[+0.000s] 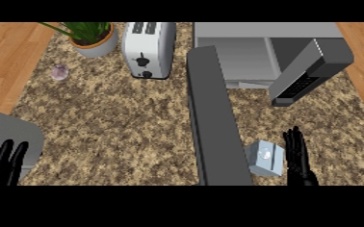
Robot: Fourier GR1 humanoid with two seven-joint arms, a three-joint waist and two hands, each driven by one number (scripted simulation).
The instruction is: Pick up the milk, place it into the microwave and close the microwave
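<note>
Head view, items listed against the microwave [241,53] at the counter's rear, its cavity exposed. Microwave door [215,120]: swung wide, reaching toward the view's lower edge. Milk [265,157]: pale carton on the speckled counter [121,115], in front of the microwave, just right of the door. Right hand [299,158]: fingers straight, holding nothing, just right of the milk. Left hand [12,163]: fingers up, unclenched, far left of the door. Toaster [148,49]: left of the microwave. Potted plant [92,36]: left of the toaster.
</note>
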